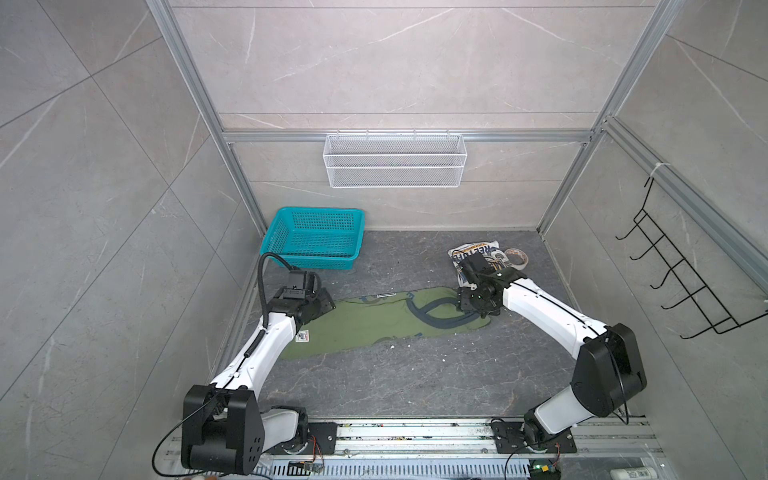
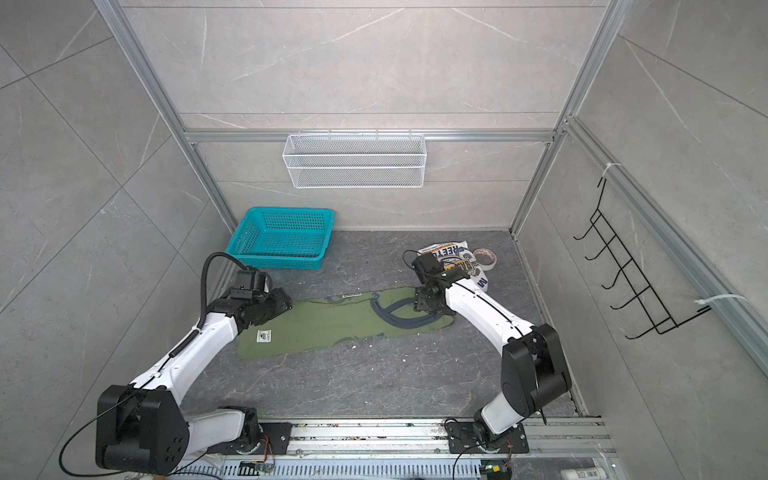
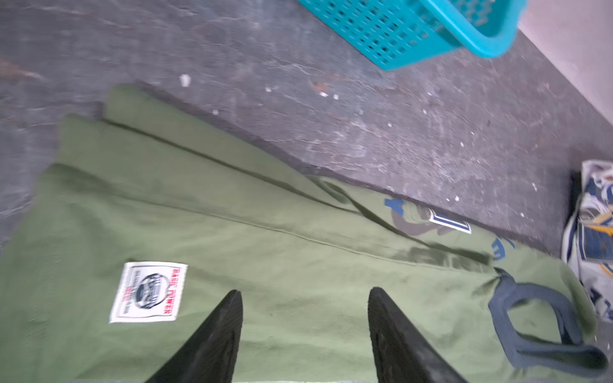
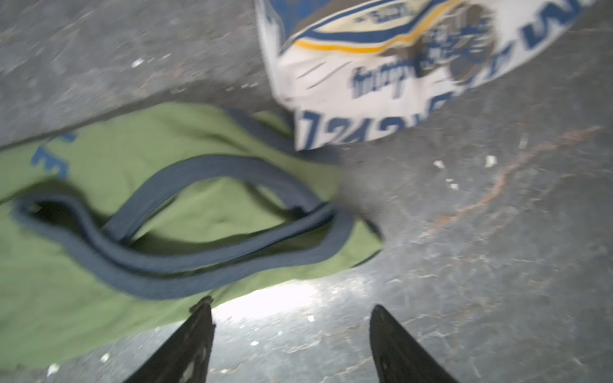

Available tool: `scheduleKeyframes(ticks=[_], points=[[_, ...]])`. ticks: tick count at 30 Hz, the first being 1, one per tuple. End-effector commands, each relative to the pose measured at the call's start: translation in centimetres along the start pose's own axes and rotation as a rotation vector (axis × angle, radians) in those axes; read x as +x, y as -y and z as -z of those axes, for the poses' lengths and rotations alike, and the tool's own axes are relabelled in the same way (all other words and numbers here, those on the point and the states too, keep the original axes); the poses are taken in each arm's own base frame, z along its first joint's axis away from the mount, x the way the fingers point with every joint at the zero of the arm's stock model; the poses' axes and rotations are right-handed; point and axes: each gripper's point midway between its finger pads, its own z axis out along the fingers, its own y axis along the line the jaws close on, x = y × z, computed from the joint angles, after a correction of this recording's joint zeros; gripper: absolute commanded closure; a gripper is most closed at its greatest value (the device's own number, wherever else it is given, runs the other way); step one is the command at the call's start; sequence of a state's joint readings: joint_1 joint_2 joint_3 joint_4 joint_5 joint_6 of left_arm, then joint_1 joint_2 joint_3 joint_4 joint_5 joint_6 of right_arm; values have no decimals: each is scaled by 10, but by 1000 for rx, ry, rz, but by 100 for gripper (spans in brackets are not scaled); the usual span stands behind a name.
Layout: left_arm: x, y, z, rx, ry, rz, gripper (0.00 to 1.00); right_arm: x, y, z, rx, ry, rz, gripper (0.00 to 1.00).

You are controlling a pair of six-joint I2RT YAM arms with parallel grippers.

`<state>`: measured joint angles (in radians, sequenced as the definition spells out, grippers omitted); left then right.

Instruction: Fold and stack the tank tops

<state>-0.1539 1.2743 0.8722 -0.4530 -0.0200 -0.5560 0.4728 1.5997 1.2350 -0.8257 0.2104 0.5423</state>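
**Top views**
- Olive green tank top (image 1: 374, 328) (image 2: 332, 324): lies flat and lengthwise across the middle of the dark tabletop (image 1: 395, 382). Its long sides are folded in. The hem end points toward the left arm (image 1: 266, 345), the navy-trimmed openings toward the right arm (image 1: 540, 307).
- White tank top (image 1: 465, 251) (image 2: 444, 249): a compact bundle at the far right of the tabletop, print upward. It sits just behind the green top's shoulder end and is partly hidden by the right wrist.
- Tape roll (image 1: 516, 257): just beside the white top, on its right.
- Teal basket (image 1: 320, 210): far left corner of the tabletop, well apart from the white top.
- Left jaws: low over the green top's hem end. Their spread cannot be told from here.
- Right jaws: over the shoulder end, masked by the wrist.
- Wire-mesh tray (image 1: 395, 160): hangs on the back wall.
- Black hook rack (image 1: 681, 286): mounted on the right wall.

**Left wrist view**
- Left jaws: parted with a clear gap and nothing between them, poised over the green cloth.
- White sewn label (image 3: 148, 291): on the green top, beside one tip.
- Fold creases run along the green top away from the tips.
- A corner of the teal basket and a slice of the white tank top show at the frame's edges.

**Right wrist view (blurred)**
- Right jaws: spread wide and empty. One tip is at the green top's edge, the other over bare tabletop.
- Navy trim loop (image 4: 185, 232): lies just ahead of the tips.
- The white tank top's corner meets the green top's trimmed edge.
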Motion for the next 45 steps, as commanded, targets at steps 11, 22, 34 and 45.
scheduleKeyframes(ticks=[11, 22, 34, 45], points=[[86, -6, -54, -160, -414, -235, 37, 15, -71, -74, -60, -194, 60, 25], [171, -6, -43, -210, -549, -318, 37, -5, -91, -124, 37, -242, 155, 26], [242, 18, -19, -100, -565, -311, 37, -27, -159, -140, -28, -211, 344, 28], [293, 115, -1, 144, -590, -427, 37, -85, -180, -152, -4, -90, 434, 27]])
